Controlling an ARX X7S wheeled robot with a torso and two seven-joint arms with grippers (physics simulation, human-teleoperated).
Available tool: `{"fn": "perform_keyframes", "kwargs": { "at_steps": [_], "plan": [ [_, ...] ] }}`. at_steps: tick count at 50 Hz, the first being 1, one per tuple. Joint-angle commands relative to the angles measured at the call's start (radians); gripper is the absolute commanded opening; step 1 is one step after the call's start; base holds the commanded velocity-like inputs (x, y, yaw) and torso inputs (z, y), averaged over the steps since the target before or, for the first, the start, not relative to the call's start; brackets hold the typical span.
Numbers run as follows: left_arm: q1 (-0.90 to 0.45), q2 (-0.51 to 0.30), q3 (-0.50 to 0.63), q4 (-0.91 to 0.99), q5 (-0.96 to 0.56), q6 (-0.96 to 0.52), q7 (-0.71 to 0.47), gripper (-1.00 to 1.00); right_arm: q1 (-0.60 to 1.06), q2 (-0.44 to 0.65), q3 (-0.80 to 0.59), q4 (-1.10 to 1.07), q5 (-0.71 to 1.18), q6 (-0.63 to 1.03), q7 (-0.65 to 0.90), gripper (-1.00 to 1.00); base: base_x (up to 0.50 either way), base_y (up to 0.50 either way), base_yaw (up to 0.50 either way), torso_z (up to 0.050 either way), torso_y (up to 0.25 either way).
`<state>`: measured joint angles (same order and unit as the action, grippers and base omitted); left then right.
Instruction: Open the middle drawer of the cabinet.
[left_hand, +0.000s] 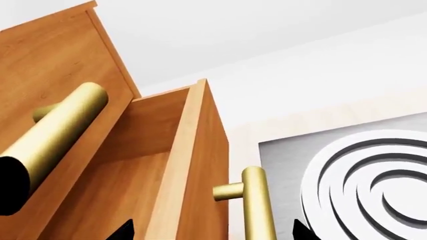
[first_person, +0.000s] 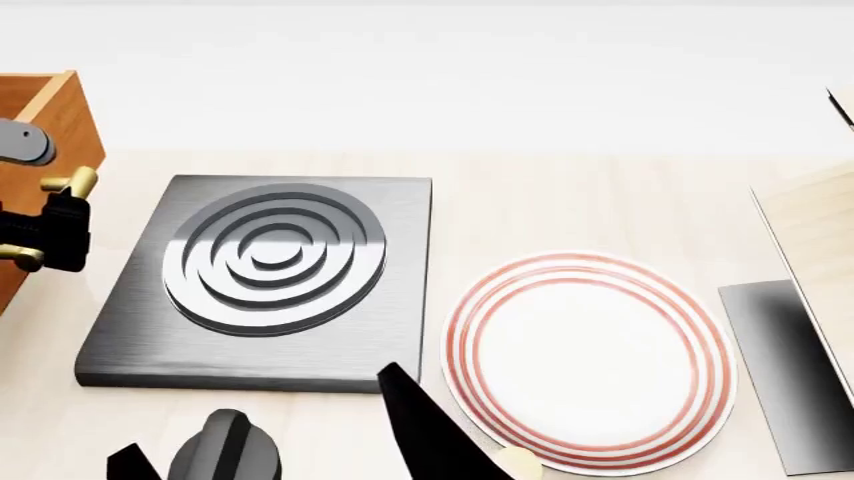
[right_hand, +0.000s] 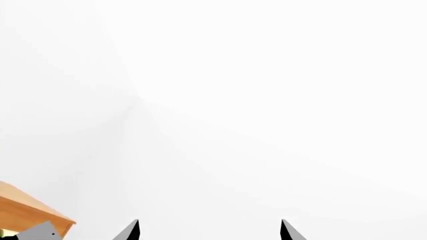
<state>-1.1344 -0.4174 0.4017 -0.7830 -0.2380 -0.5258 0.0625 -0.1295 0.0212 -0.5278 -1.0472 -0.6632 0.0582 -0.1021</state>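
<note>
White wall and pale counter fill the background of the left wrist view. The cabinet (left_hand: 53, 65) rises close on one side, orange-brown. My left gripper (left_hand: 212, 231) shows only two black fingertips (left_hand: 125, 230), spread wide. The brass handle (left_hand: 257, 205) of the middle drawer (left_hand: 193, 165) stands between them, nearer one tip, and I cannot see either tip touching it. The drawer's side wall and inner floor are exposed, so it is drawn out of the stack; how far, I cannot tell. A neighbouring drawer's handle (left_hand: 57, 132) passes very near the lens. The grey hob (left_hand: 360, 185) is just beside the gripper on the open side.

Head view: the cabinet (first_person: 54, 120) is cut off by the left edge. My left gripper (first_person: 56, 235) reaches to its front, a black block between two brass bar ends. The hob (first_person: 267, 270) lies just right of it. A red-ringed plate (first_person: 587, 360) lies further right, and bare counter stretches behind. My right arm (first_person: 427, 420) hangs low, near the plate's rim.

Right wrist view: mostly blank white wall. My right gripper (right_hand: 210, 232) is spread and holds nothing. One wooden corner (right_hand: 30, 212) shows at the edge.
</note>
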Motion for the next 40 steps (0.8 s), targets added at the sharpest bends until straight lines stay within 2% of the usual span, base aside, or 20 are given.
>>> {"fn": "perform_keyframes", "kwargs": {
  "at_steps": [1, 15, 40],
  "plan": [
    [0.008, 0.025, -0.028, -0.028, -0.005, 0.01, 0.036, 1.0, 0.004, -0.021, 0.025, 0.0, -0.016, 0.0, -0.024, 1.0, 0.0, 0.0, 0.0, 0.0, 0.0],
    [0.039, 0.041, -0.018, 0.012, -0.011, -0.005, 0.038, 1.0, 0.005, -0.021, 0.027, 0.0, -0.014, -0.003, -0.027, 1.0, 0.0, 0.0, 0.0, 0.0, 0.0],
    [0.113, 0.042, -0.021, 0.244, -0.061, -0.112, 0.032, 1.0, -0.006, -0.021, 0.028, 0.0, -0.018, -0.015, -0.028, 1.0, 0.0, 0.0, 0.0, 0.0, 0.0]
  ]
}}
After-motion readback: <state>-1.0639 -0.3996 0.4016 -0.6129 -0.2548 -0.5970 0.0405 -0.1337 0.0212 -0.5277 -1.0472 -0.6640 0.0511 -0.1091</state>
